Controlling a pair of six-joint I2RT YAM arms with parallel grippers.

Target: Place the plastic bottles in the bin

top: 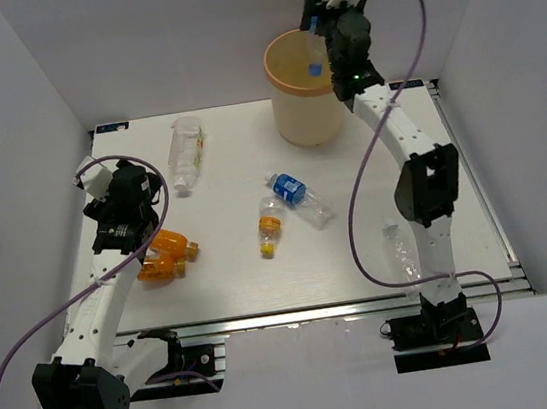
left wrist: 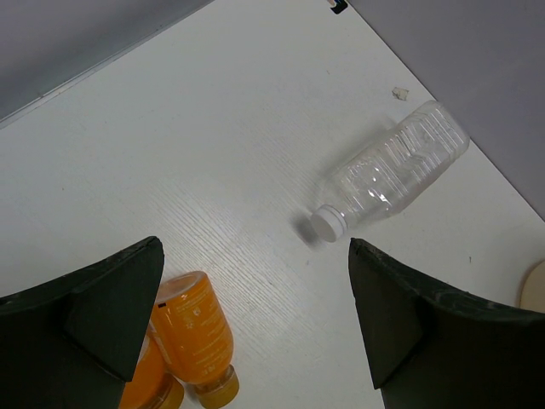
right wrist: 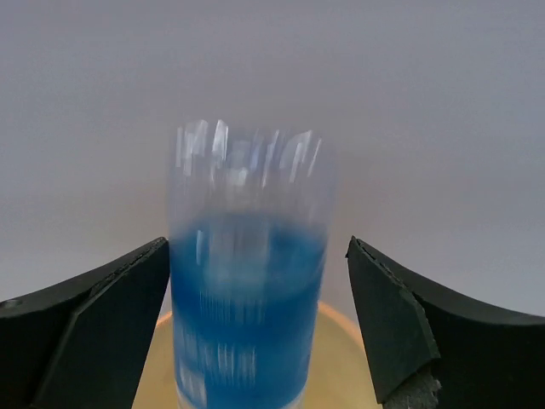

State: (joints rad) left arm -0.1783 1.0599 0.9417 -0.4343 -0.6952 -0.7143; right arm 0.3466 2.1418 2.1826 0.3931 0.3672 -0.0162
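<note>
One blue-label bottle (right wrist: 247,290) blurred | bin (right wrist: 341,349) partly hidden | right tool (right wrist: 256,247) spread

Seen from above, the light is bright, even and diffuse. The white table (top: 243,279) is close to washed out, and shadows under the arms and bottles are faint and soft-edged. The grey walls darken toward the 12 o'clock corners.

The left wrist view is sharp. The clear bottle (left wrist: 392,175) carries small white glints and throws a pale shadow off its cap toward 9 o'clock. The orange bottle (left wrist: 194,328) at 7 o'clock shows a soft sheen.

In the right wrist view the blue-labelled bottle (right wrist: 247,290) is smeared into vertical streaks by motion blur. The dark fingers (right wrist: 94,324) of the right end effector (right wrist: 256,247) stay crisp, and the bin (right wrist: 339,331) rim at 6 o'clock is soft.
</note>
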